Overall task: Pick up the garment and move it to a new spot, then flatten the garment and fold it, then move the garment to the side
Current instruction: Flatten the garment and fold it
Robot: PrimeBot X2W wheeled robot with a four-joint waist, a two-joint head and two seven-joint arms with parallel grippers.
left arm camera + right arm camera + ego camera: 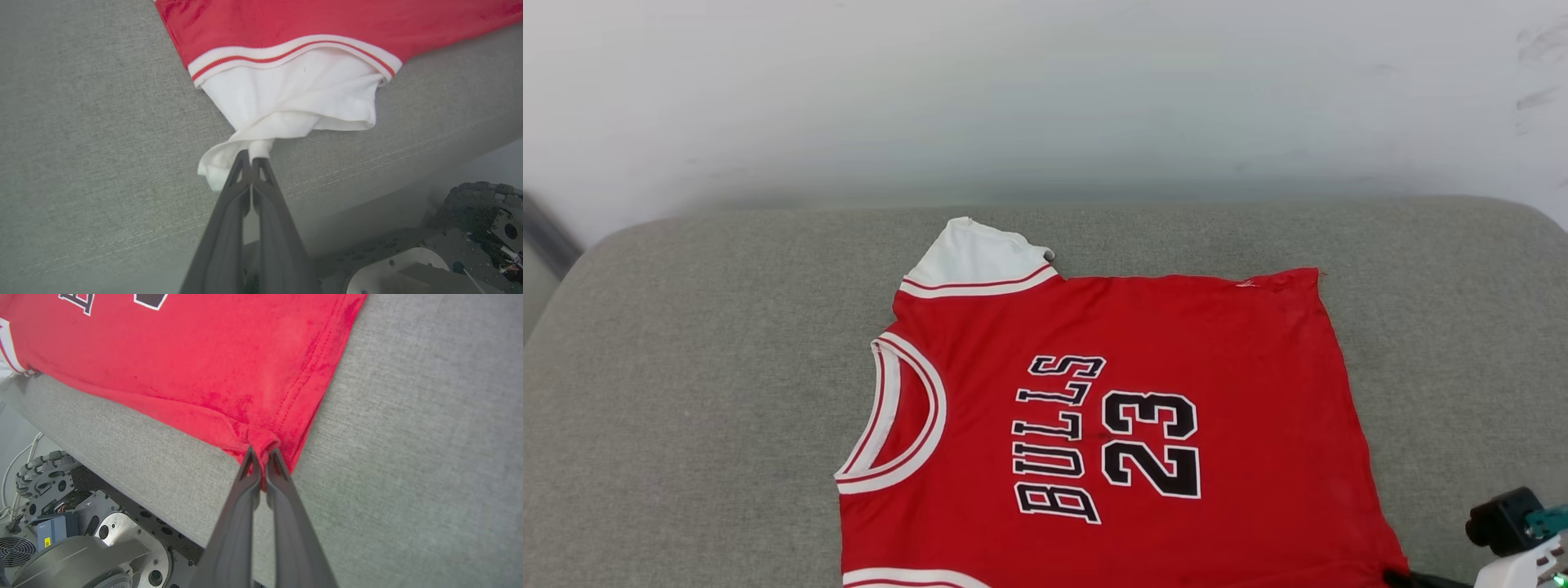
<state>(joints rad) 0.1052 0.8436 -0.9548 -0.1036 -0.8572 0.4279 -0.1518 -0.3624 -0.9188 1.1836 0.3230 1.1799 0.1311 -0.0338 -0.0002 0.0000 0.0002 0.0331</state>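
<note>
**While the grey cushion (686,367) bears it spread out, the garment (1094,343) is pinched at two near corners**

Face up and mostly smooth, collar toward the robot's left, it looks near the end of flattening. The left gripper (250,157) is clamped on the bunched near white sleeve (286,102); the right gripper (263,455) on the near red hem corner (265,441). Next, likely, a release of both corners, then a fresh left grip to fold the near white sleeve in over the body
</note>
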